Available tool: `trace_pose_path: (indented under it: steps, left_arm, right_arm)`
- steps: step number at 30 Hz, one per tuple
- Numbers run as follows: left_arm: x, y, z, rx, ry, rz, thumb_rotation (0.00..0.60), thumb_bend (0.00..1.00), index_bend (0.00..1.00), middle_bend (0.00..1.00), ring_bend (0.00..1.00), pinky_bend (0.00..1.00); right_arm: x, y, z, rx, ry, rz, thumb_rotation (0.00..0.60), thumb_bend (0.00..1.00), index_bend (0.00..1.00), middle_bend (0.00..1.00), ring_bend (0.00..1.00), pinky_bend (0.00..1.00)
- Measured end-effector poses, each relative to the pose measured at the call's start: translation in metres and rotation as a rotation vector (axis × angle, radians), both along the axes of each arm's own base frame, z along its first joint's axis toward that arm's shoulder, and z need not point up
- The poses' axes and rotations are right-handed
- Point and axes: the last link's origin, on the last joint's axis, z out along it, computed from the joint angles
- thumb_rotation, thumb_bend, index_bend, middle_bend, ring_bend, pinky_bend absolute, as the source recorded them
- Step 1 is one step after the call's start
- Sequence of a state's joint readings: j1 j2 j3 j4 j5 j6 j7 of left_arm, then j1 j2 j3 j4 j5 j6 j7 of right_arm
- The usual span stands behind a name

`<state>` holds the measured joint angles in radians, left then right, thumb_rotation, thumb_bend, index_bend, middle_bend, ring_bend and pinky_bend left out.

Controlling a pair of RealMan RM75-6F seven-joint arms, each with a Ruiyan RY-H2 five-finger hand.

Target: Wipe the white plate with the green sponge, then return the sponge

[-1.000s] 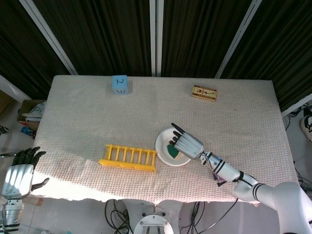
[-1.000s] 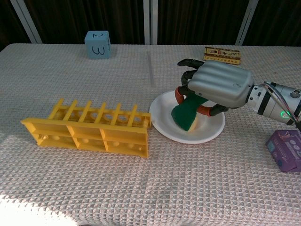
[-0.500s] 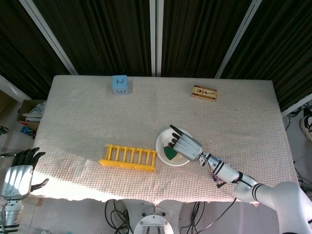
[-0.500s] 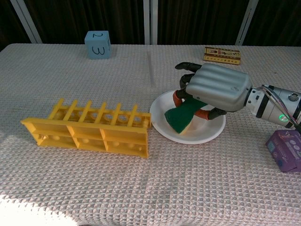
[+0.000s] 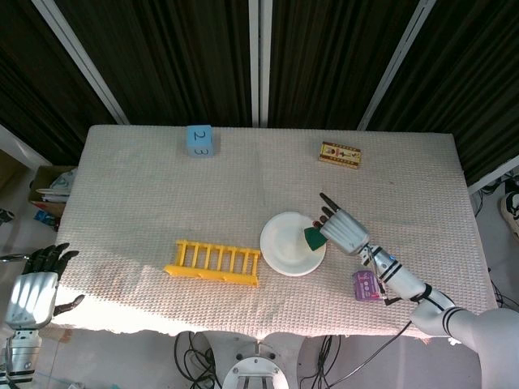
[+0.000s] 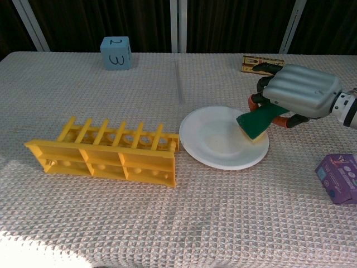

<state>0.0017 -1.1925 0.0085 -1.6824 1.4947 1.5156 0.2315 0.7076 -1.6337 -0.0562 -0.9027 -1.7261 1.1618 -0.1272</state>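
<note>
Sponge, green with a yellow underside, sits over the right rim of the plate, tilted, its lower edge on or just above the rim; the chest view does not settle which. The plate lies on the counter just right of the yellow rack.

Judging by where the sponge sits, at the plate's edge and not its middle, the step in hand is a pass out to the rim, with the wiping still going on. The next move calls for lifting it clear of the rim without dragging the plate, then setting it back down on the plate, nearer the middle.

The right hand grips the sponge: its fingers are curled down and clamped on the upper end, the thumb in view at the sponge's near side. The left hand hangs off the counter's left corner, fingers apart, holding nothing.

A blue cube and a small patterned box stand at the far side.
</note>
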Motion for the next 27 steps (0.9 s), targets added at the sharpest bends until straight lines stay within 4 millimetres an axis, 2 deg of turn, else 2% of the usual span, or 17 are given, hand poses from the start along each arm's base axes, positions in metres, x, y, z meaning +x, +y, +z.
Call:
trace_pose_path:
  steps: [5,15,20,27]
  left_arm:
    - [0.001,0.001,0.000,0.000,-0.002,-0.002,0.600,0.05,0.23,0.12,0.11,0.13]
    - [0.000,-0.003,0.001,0.006,0.001,0.009,0.600,0.05,0.23,0.12,0.11,0.13]
    - [-0.001,-0.004,0.001,0.005,-0.002,0.010,0.600,0.05,0.23,0.12,0.11,0.13]
    - [-0.002,-0.003,0.000,0.004,-0.005,0.006,0.600,0.05,0.23,0.12,0.11,0.13]
  right_arm:
    - [0.015,0.004,0.000,0.015,-0.091,0.013,0.600,0.42,0.82,0.56,0.31,0.07]
    - [0.050,0.014,-0.042,0.115,-0.112,0.078,0.600,0.42,0.82,0.56,0.31,0.06]
    - [0.044,0.016,-0.048,0.120,-0.050,0.100,0.600,0.42,0.82,0.56,0.31,0.06]
    - [0.019,0.012,-0.032,0.072,0.024,0.068,0.600,0.42,0.82,0.56,0.31,0.06]
